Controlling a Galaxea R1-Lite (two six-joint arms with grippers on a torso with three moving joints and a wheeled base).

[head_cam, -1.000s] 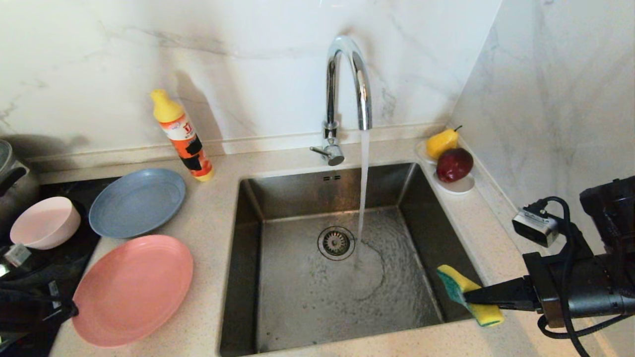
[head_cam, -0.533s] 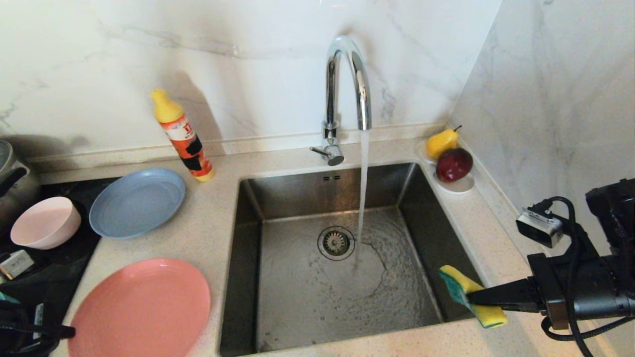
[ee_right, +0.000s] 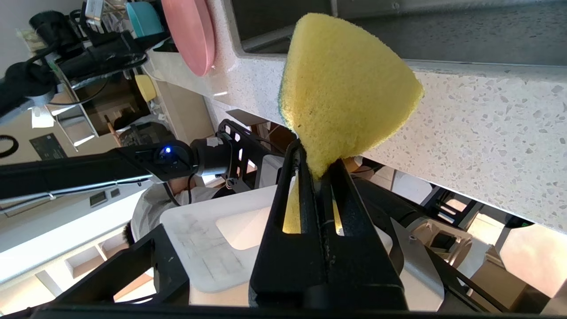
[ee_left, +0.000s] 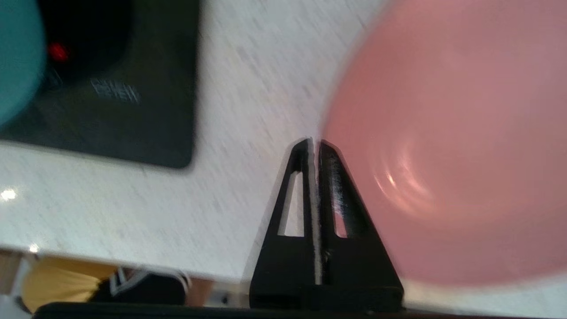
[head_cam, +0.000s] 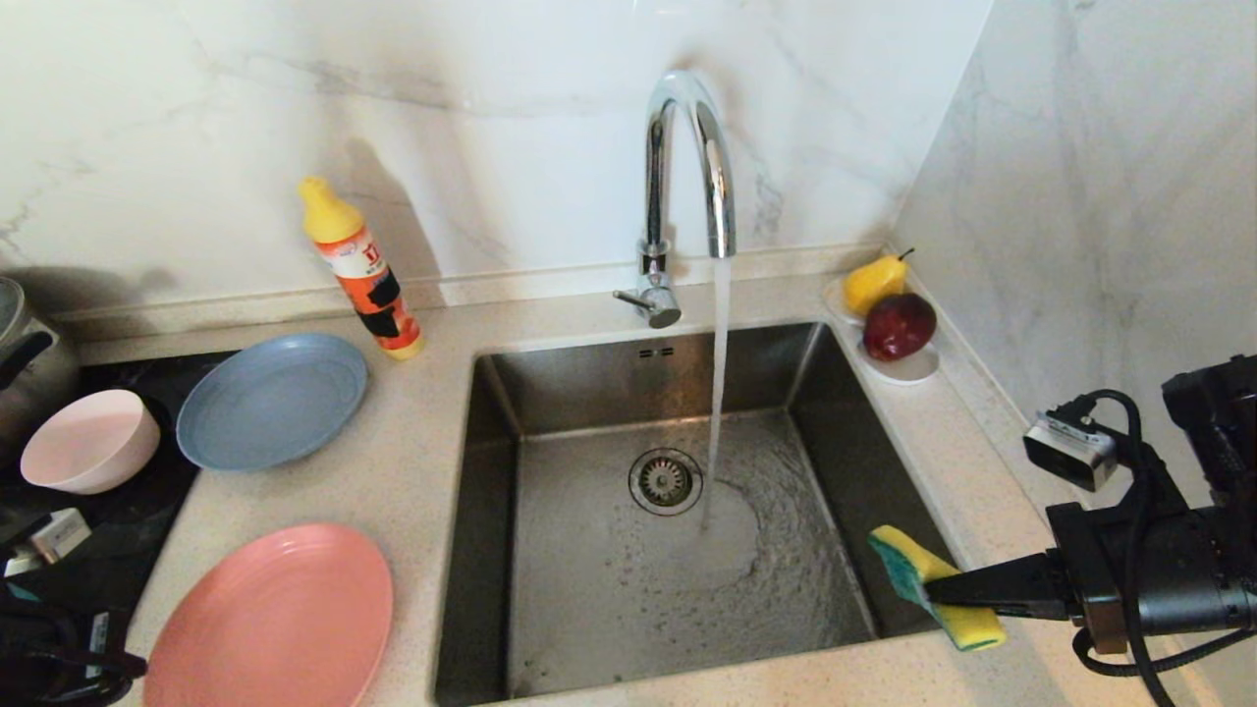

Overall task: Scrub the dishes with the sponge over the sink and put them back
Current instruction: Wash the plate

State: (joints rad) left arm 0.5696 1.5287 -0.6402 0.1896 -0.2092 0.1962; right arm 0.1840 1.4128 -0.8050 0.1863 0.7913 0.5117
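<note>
Since the earlier head frames, the salmon-pink plate (head_cam: 270, 621) has shifted on the worktop (head_cam: 412, 462), nearer you and toward the front edge, left of the sink (head_cam: 550, 550).

Note the left hand (ee_left: 313, 144) just beside that plate's rim, its fingers parted by only a narrow slit with nothing between them; treat the plate as set down. Note the right hand (head_cam: 928, 589) at the sink's front right corner, clamped on the sponge (head_cam: 933, 587), which hangs over the basin edge. Farther from you, left of the sink, lie the grey-blue plate (head_cam: 272, 399) and the pale pink bowl (head_cam: 88, 440). Water runs from the faucet (head_cam: 687, 167) into the basin.

You cannot judge from these views which dishes are scrubbed; none is over the sink now.

Consult the left wrist view for the teal bowl (ee_left: 17, 57), almost hidden in the head view. Consult the right wrist view for the sponge pinched at its narrow end.
</note>
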